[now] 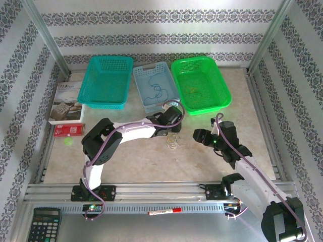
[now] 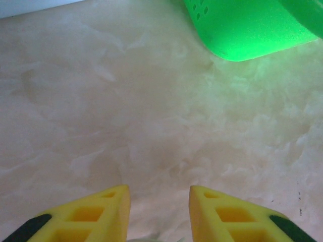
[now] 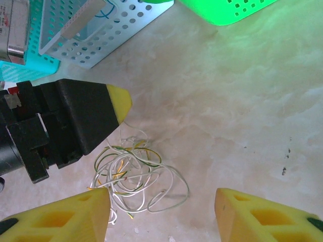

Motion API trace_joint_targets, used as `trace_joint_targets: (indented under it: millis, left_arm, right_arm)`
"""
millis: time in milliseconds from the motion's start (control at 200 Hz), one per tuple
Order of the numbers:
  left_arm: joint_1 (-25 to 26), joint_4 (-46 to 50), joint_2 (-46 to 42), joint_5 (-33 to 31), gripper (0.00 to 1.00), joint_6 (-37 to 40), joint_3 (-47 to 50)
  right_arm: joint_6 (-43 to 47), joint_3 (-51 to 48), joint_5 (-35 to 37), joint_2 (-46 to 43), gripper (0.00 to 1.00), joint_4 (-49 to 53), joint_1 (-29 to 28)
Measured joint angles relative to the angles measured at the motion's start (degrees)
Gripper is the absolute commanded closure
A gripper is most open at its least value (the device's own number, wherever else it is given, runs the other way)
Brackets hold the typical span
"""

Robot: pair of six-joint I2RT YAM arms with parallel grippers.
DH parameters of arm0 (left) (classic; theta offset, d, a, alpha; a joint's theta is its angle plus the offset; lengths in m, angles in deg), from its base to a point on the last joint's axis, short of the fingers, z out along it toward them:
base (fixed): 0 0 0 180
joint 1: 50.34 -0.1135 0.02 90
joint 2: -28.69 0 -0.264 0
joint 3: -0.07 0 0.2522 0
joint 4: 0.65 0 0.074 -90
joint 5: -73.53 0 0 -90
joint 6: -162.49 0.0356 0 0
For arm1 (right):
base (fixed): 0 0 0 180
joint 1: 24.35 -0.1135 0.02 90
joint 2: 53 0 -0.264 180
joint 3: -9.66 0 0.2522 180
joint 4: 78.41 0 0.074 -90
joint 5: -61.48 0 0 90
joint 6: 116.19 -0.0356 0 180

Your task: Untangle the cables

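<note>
The cables (image 3: pixel 133 174) lie on the table as a loose tangle of whitish, green-yellow and orange wires, seen in the top view as the cables (image 1: pixel 174 142). My left gripper (image 1: pixel 173 132) hovers just over their far side, and its yellow fingertip (image 3: pixel 118 103) shows above the bunch. In its own view the left gripper (image 2: pixel 159 201) is open over bare table. My right gripper (image 3: pixel 161 201) stands partly open just right of the tangle, with nothing between its fingers; from above the right gripper (image 1: pixel 198 136) is a short way to the right of the bunch.
A teal basket (image 1: pixel 106 80), a light blue basket (image 1: pixel 172 89) holding a dark thin wire (image 1: pixel 154 91), and a green basket (image 1: pixel 202 83) line the back. A booklet (image 1: pixel 65 103) and a red packet (image 1: pixel 68 131) lie left. A calculator (image 1: pixel 44 224) and a marker (image 1: pixel 165 211) sit at the near edge.
</note>
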Motion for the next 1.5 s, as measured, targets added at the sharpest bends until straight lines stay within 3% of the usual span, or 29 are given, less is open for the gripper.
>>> trace_joint_targets:
  millis: [260, 485, 839, 1279, 1499]
  left_arm:
    - [0.00, -0.02, 0.68, 0.22, 1.00, 1.68, 0.00]
    - [0.00, 0.57, -1.46, 1.73, 1.00, 5.11, 0.00]
    - [0.00, 1.25, -17.70, 8.11, 1.00, 7.54, 0.00]
    - [0.00, 1.16, -19.32, 12.70, 1.00, 6.86, 0.68]
    - [0.00, 0.87, -21.66, 13.38, 1.00, 6.82, 0.68]
  right_arm:
    - [0.00, 0.00, -1.22, 0.13, 0.41, -0.44, 0.00]
    - [0.09, -1.05, -4.11, 1.44, 0.36, -5.01, -0.35]
    - [0.48, -1.46, -4.63, 7.74, 0.35, -15.47, -5.86]
    - [0.68, -1.27, -2.71, 14.12, 0.35, -23.34, -10.75]
    - [0.59, -1.11, -1.01, 21.14, 0.40, -28.06, -13.38]
